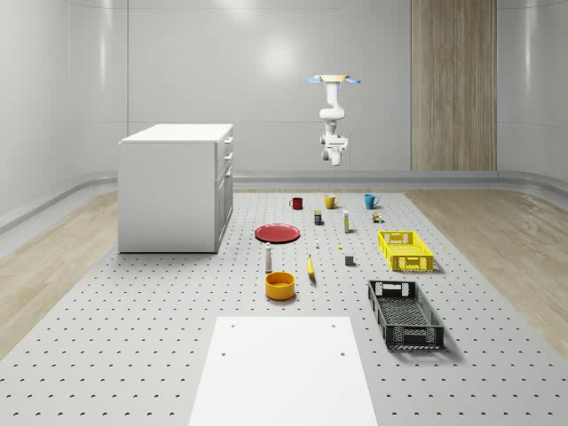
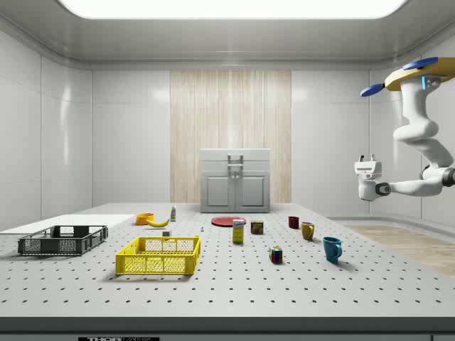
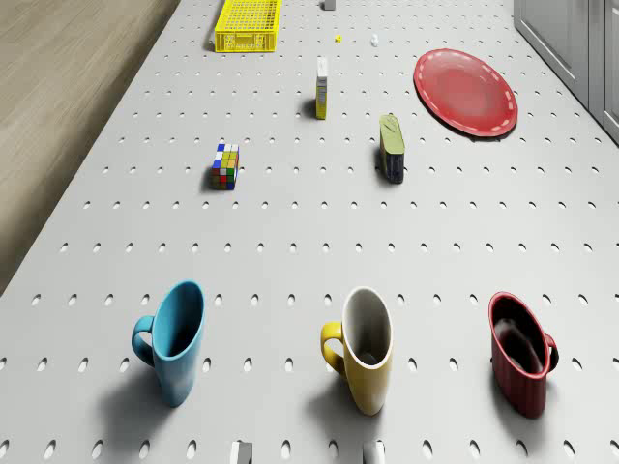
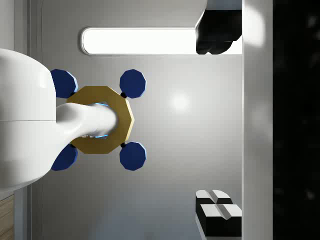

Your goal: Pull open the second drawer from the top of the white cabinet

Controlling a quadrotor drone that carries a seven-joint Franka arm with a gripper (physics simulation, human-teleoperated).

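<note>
Drone [image 1: 335, 80] hovers high above the mugs, well apart from white cabinet [image 1: 176, 186]. Gripper [image 2: 365, 170] holds nothing; its fingers stand wide apart

At the side view's right the drone [image 2: 425, 71] hovers high above the floor's far edge, its arm [image 2: 426, 145] bent down toward the gripper [image 2: 365, 170], well apart from the white cabinet [image 2: 235, 180] (against the back wall).

A simulated test lab: a bare room with glossy grey wall panels [image 2: 128, 135], a ceiling light strip [image 2: 227, 7], and a perforated grey floor [image 1: 133, 337] set with scattered test objects, crates and a white cabinet [image 1: 176, 186].
</note>
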